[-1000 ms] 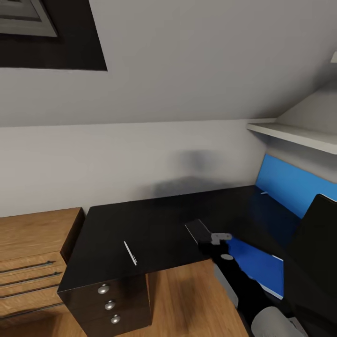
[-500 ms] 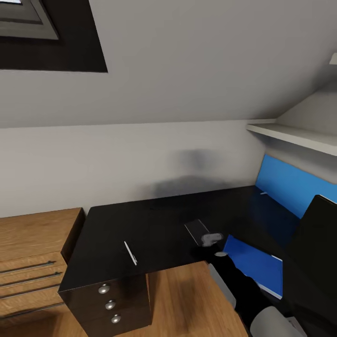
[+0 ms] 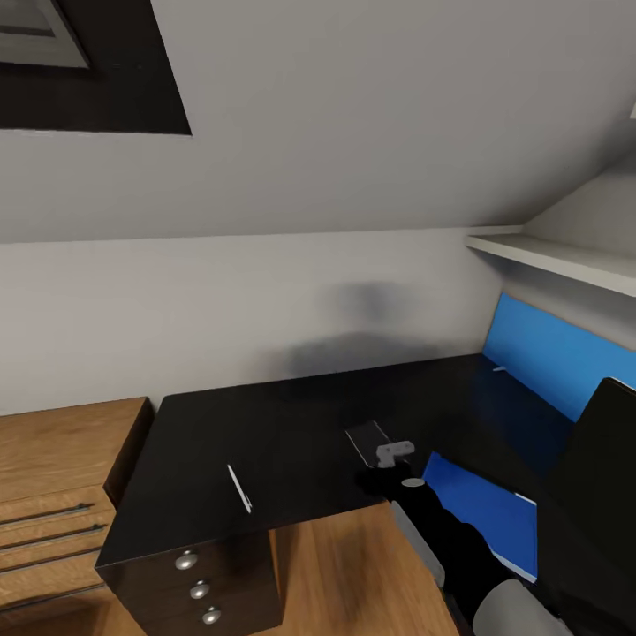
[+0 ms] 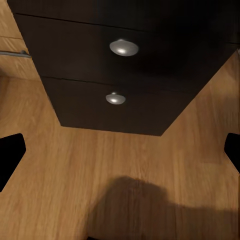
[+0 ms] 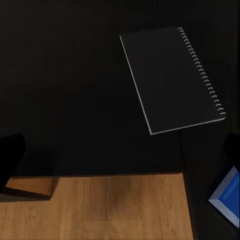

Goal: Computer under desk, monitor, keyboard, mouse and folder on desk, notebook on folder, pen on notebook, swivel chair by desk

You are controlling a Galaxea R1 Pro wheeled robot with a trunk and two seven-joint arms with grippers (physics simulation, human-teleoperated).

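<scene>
The black desk (image 3: 291,424) has a drawer unit (image 3: 199,583) with round silver knobs. On the desk lie a slim light pen (image 3: 238,488), a thin dark spiral-bound notebook (image 3: 367,439) and a flat bright blue folder (image 3: 481,503), spread apart. My right gripper (image 3: 378,481) hovers over the desk's front edge between notebook and folder. In the right wrist view it is open (image 5: 120,155) and holds nothing, with the notebook (image 5: 172,80) ahead and the folder's corner (image 5: 227,197) to one side. My left gripper (image 4: 120,150) is open, low over the floor, facing the drawer unit (image 4: 120,75).
A light wooden dresser (image 3: 53,486) with bar handles stands against the desk's left end. A blue panel (image 3: 543,358) and a white shelf (image 3: 565,256) line the right wall, and a tall black shape (image 3: 605,477) stands at the right edge. Wood floor (image 3: 353,574) lies before the desk.
My right arm has drawn back and a little left off the blue folder, which now lies uncovered on the desk. The head view has shifted slightly.
</scene>
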